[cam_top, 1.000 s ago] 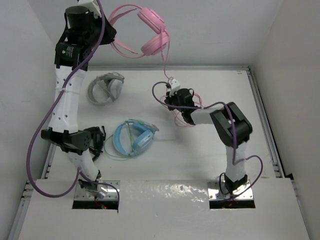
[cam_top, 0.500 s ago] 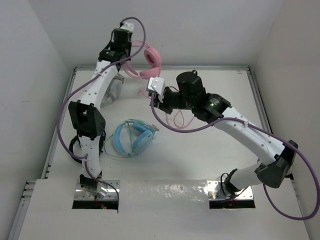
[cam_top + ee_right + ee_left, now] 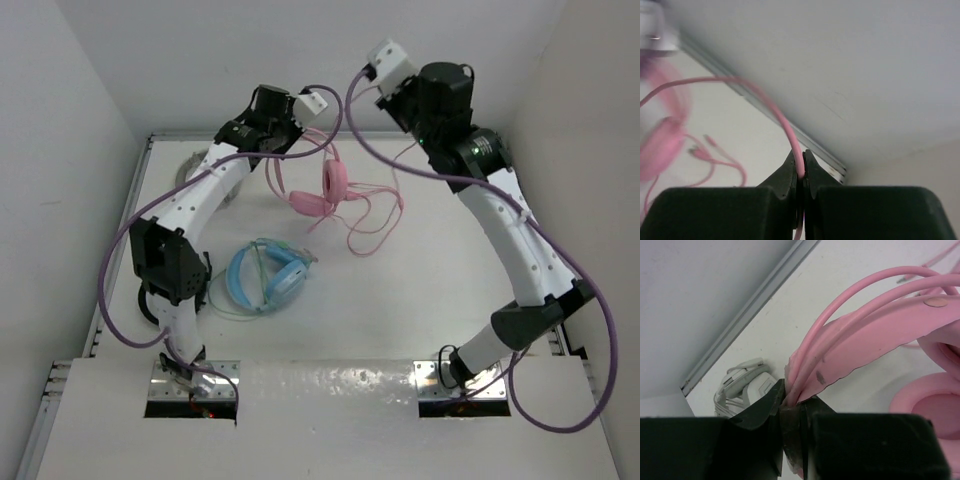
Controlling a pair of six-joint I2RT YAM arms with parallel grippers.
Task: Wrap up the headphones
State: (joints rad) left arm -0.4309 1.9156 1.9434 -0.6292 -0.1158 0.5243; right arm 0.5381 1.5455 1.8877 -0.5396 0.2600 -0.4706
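The left tool (image 3: 790, 407) is gripping the pink headphones (image 3: 322, 192) by the headband (image 3: 880, 335). Its jaws are closed on the band, and the ear cups (image 3: 335, 180) are hanging just in front of it, low over the desk (image 3: 430, 300). The right tool (image 3: 801, 175) is pinching the thin cable (image 3: 794, 145) between closed jaws and is standing high, well apart from the left tool. The slack is lying in loose loops on the desk between the two tools.

I am thinking the main danger is the cable. It is very thin, so it may be sliding through the right tool's jaws if it is pulled. A hard pull may also be dragging the headband out of the left tool. The loose loops may be knotting during winding, or catching the light-blue headphones (image 3: 265, 278) in front of the left tool. The grey headphones (image 3: 747, 385) just beside that tool may be getting bumped.

No container is showing, so nothing is lying inside one.
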